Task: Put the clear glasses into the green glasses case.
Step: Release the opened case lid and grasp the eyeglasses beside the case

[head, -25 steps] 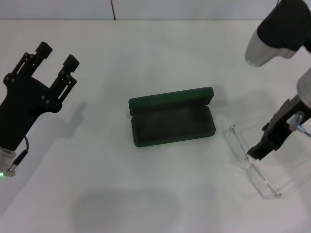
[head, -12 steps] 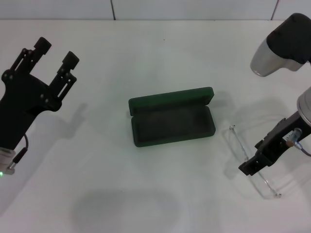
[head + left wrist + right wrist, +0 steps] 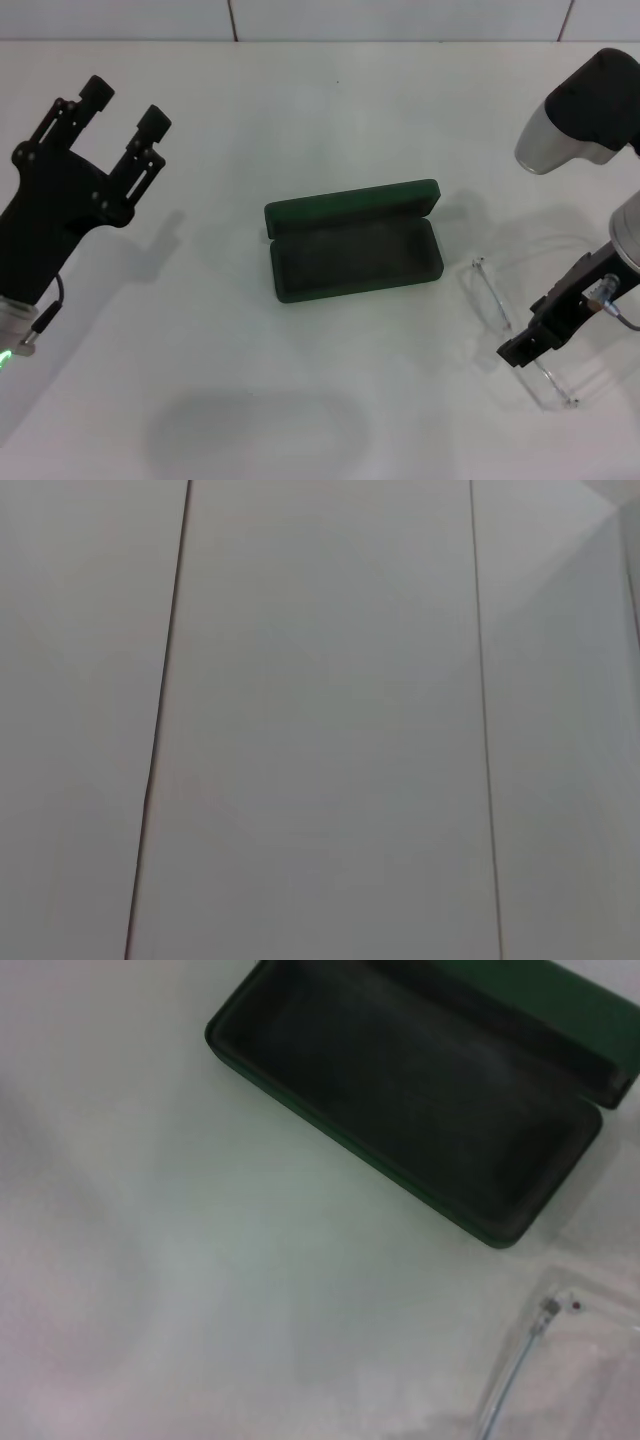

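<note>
A plain white table [image 3: 300, 120] fills the head view, matte and evenly lit, with soft grey shadows pooling on it, one broad smudge near the front edge. Along the far side runs a pale wall [image 3: 400, 18] split by thin dark vertical seams. The left wrist view shows white panels [image 3: 320, 720] with narrow dark joints.

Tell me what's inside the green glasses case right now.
Nothing: the open green glasses case shows only dark lining. The clear glasses lie beside it under the right hand. No part of the interior is covered.
</note>
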{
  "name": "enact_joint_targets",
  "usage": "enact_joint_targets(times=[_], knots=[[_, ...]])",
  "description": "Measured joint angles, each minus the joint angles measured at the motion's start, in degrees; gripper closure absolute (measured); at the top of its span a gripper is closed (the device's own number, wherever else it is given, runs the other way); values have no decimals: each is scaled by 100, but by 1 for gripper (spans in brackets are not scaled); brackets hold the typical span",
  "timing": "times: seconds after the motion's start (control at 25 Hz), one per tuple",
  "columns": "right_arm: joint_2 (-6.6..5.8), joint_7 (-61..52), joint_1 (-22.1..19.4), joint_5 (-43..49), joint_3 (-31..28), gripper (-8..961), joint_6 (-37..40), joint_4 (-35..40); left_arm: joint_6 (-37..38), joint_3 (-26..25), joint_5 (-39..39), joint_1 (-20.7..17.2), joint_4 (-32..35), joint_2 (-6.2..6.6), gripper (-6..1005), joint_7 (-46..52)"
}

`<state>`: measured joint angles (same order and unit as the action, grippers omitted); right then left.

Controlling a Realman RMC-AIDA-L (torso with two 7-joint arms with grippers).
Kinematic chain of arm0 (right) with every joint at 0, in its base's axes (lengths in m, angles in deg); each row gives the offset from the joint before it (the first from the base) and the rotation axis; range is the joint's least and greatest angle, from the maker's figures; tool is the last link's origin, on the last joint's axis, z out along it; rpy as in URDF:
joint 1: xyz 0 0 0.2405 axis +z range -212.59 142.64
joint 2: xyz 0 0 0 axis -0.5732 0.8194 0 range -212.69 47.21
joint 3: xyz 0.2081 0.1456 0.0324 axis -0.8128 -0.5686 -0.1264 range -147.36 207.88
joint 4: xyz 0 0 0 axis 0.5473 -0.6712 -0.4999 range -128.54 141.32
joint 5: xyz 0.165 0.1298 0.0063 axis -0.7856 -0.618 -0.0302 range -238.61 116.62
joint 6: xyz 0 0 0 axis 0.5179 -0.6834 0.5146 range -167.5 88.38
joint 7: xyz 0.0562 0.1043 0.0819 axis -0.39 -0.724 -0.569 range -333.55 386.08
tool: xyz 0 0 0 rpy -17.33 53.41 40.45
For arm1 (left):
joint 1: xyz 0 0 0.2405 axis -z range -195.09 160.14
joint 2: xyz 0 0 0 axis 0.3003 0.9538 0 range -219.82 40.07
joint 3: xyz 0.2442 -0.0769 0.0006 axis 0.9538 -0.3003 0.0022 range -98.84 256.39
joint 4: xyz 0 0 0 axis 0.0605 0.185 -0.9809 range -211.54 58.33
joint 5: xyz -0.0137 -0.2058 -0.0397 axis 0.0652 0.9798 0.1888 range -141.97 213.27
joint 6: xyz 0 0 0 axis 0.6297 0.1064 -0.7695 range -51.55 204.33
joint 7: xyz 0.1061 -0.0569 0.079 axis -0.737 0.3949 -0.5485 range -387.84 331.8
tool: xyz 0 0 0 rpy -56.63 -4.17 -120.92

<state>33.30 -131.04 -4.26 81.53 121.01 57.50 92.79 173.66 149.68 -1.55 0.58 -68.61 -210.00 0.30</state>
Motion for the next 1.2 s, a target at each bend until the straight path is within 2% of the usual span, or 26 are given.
enact_joint_targets(times=[0.56, 0.8, 1.2], knots=[[15, -2, -198, -107, 300, 218, -458, -217, -227, 0, -43, 67, -3, 14, 332, -215], [15, 1, -305, -401, 315, 239, -714, -240, -306, 1, -58, 65, 26, 21, 332, -338], [12, -231, -313, -421, 269, 295, -670, -272, -340, -28, -60, 72, 61, 33, 332, -456]])
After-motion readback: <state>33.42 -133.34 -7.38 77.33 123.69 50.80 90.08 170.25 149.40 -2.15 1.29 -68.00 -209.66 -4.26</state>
